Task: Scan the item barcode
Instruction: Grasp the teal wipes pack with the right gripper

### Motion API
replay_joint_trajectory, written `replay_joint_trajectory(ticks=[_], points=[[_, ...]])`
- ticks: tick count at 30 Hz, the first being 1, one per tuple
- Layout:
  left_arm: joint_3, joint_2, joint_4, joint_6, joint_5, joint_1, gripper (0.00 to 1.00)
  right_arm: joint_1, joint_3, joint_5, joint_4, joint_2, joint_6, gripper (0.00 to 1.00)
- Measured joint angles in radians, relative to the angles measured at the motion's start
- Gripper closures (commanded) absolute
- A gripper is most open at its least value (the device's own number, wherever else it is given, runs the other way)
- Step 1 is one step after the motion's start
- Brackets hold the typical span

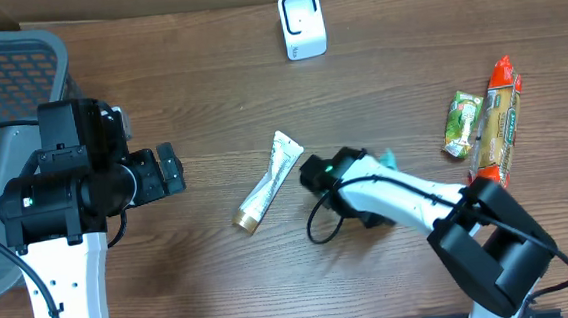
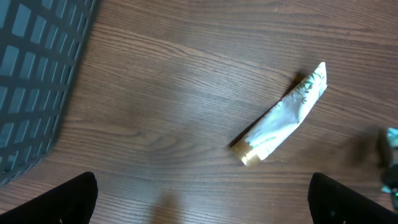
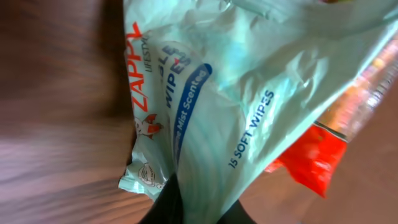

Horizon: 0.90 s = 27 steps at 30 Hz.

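Wipes pack [image 3: 261, 93] pinched in low right hand [image 3: 186, 208], left hand [image 2: 202, 199] hovering wide open, empty

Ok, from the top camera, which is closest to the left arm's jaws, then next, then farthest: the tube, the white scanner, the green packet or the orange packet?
1. tube: middle of the table.
2. white scanner: back edge, near the middle.
3. green packet: right side.
4. orange packet: just past the green one, farthest right.
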Motion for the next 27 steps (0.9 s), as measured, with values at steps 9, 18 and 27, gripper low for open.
replay_joint_trajectory(ticks=[9,18,27], points=[[0.000,0.000,0.001,0.000,0.000,0.000,0.00,0.184,0.007,-0.173,0.040,0.000,-0.013,0.09],[0.000,0.000,0.001,0.000,0.000,0.000,0.01,0.227,0.023,-0.118,-0.029,0.000,0.005,0.00],[0.000,0.000,0.001,0.000,0.000,0.000,0.00,0.214,0.153,-0.246,0.081,0.000,0.046,0.03]])
